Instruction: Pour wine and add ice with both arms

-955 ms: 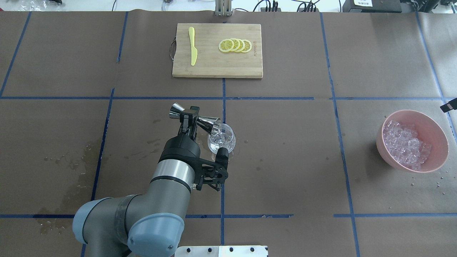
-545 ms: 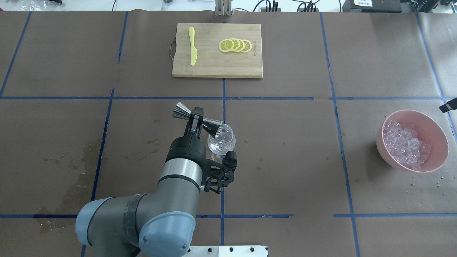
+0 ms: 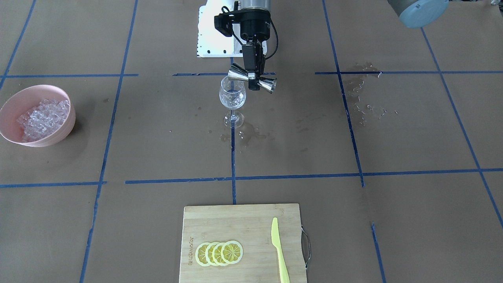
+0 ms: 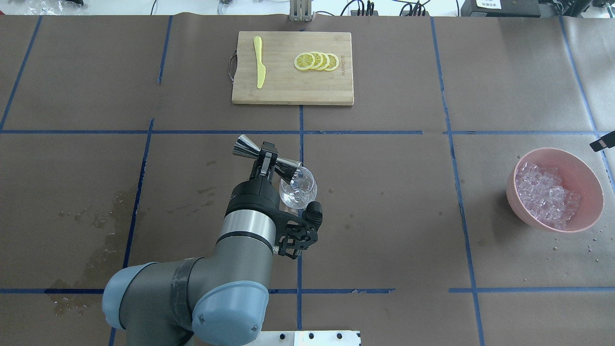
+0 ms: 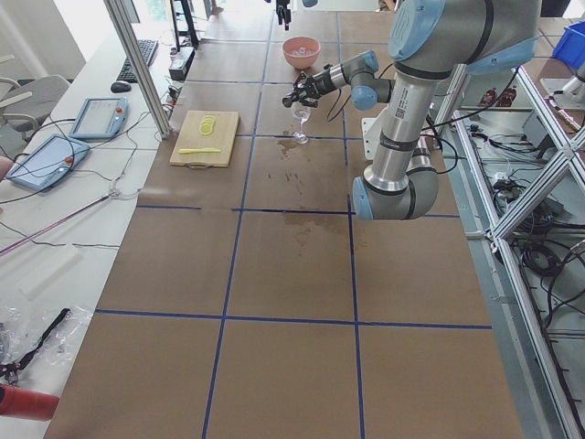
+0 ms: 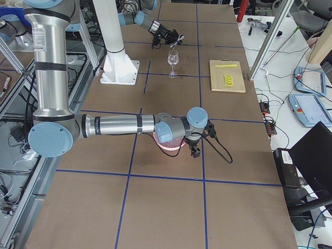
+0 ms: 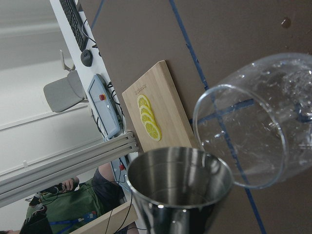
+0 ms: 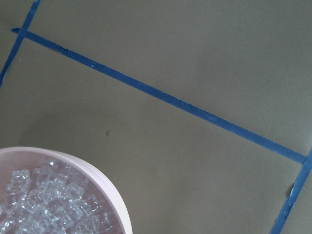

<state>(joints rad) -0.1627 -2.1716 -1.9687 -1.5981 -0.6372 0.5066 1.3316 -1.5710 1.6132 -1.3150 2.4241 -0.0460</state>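
My left gripper [image 4: 265, 162] is shut on a steel double-cone jigger [image 4: 246, 147] and holds it tilted, one mouth at the rim of the clear stemmed wine glass [image 4: 299, 192]. The glass stands upright on the table centre and holds a little clear liquid [image 3: 232, 96]. The left wrist view shows the jigger mouth [image 7: 180, 180] beside the glass rim [image 7: 258, 131]. The ice [image 4: 545, 194] is a heap of clear cubes in a pink bowl [image 4: 584, 163] at the right. My right gripper [image 6: 194, 151] hangs by the bowl; I cannot tell whether it is open or shut.
A bamboo cutting board [image 4: 288, 89] at the far centre carries lemon slices [image 4: 317, 61] and a yellow knife [image 4: 259, 62]. Wet patches [image 4: 103, 211] mark the brown paper on the left. The white base plate [image 4: 298, 338] is at the near edge.
My left arm has shifted slightly right and forward, and the wrist has turned, keeping the jigger's mouth at the glass rim. The bowl and the board have not moved.
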